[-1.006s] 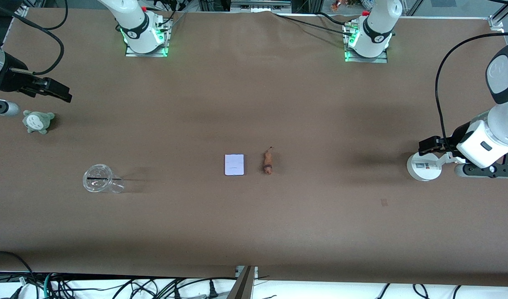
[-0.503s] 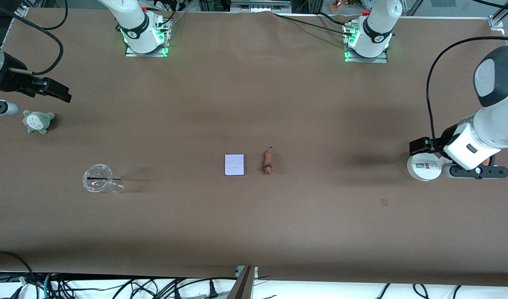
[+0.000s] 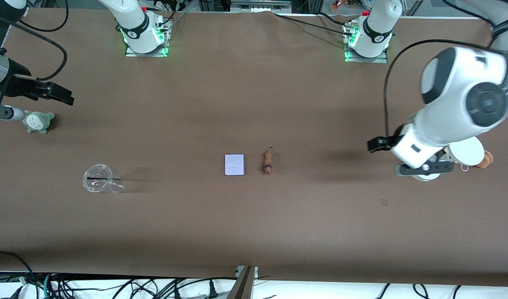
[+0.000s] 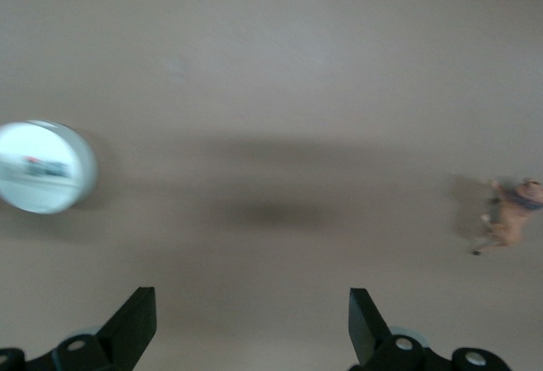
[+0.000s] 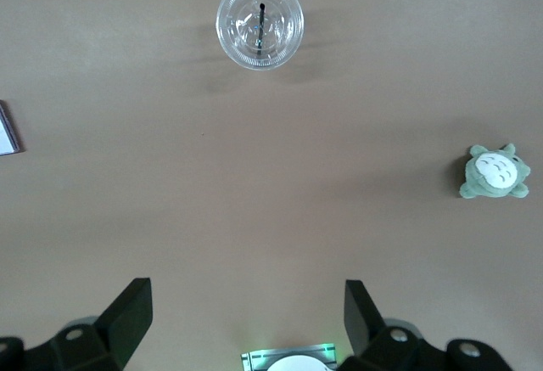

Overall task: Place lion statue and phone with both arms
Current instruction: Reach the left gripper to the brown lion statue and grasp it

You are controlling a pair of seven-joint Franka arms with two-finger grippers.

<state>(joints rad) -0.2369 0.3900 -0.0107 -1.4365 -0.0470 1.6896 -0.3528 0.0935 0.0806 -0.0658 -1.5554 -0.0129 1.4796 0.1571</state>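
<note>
Your phone and lion statue lie side by side mid-surface, bare room all around them. Left pincer hangs released over the surface toward the left arm's end; right pincer, also released, hovers near the grey-green plush at the other edge.

matt brown table cover; clear glossy plastic cup; fuzzy grey-green plush toy (cloth).

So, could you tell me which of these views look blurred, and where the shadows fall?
Left wrist view: smeared, the white round stand and lion statue soft-edged, a dark shadow on the table between them. Right wrist view: sharp, the clear cup and grey-green plush crisp. Front view: even light, a soft shadow on the table beside the left hand.
</note>
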